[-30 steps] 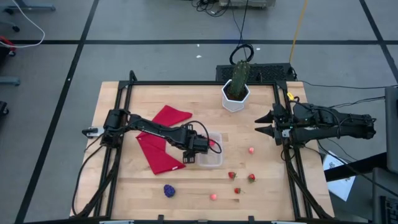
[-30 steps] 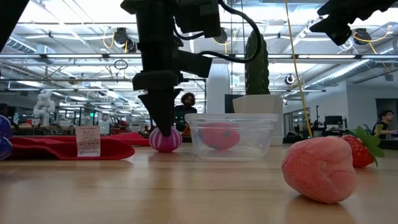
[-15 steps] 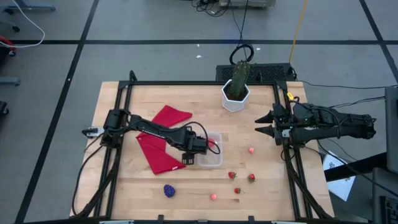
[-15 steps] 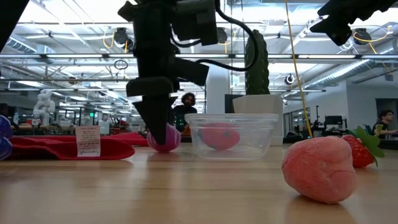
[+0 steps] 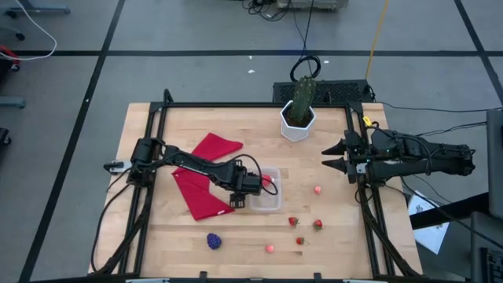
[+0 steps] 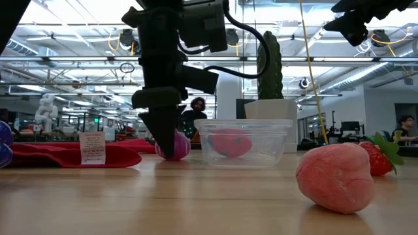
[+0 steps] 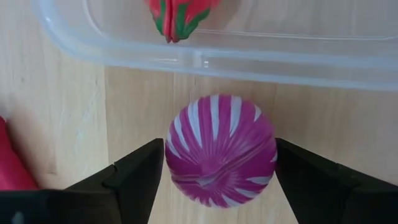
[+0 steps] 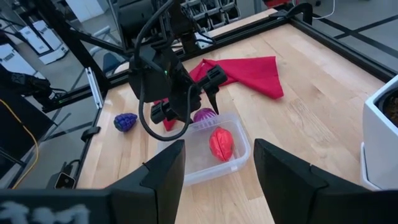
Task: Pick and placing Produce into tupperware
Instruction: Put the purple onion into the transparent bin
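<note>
A pink-and-white striped ball of produce (image 7: 219, 149) rests on the table just outside the clear tupperware (image 5: 267, 198). My left gripper (image 7: 221, 158) points down over it, open, with one finger close on either side of the ball. In the low view the gripper (image 6: 163, 147) reaches down to the tabletop beside the ball (image 6: 177, 145). A red piece of produce (image 8: 222, 143) lies inside the tupperware. My right gripper (image 5: 332, 156) waits open at the table's right edge, raised, with nothing between its fingers.
A red cloth (image 5: 204, 179) lies left of the tupperware. A cactus in a white pot (image 5: 299, 116) stands at the far edge. A purple piece (image 5: 213, 240), pink pieces (image 5: 317, 189) (image 5: 269, 248) and strawberries (image 5: 293, 222) (image 5: 317, 225) are scattered toward the near edge.
My left gripper has sunk a little toward the table, so its fingers now reach down past the sides of the striped ball. The ball has stayed where it was beside the tupperware.
</note>
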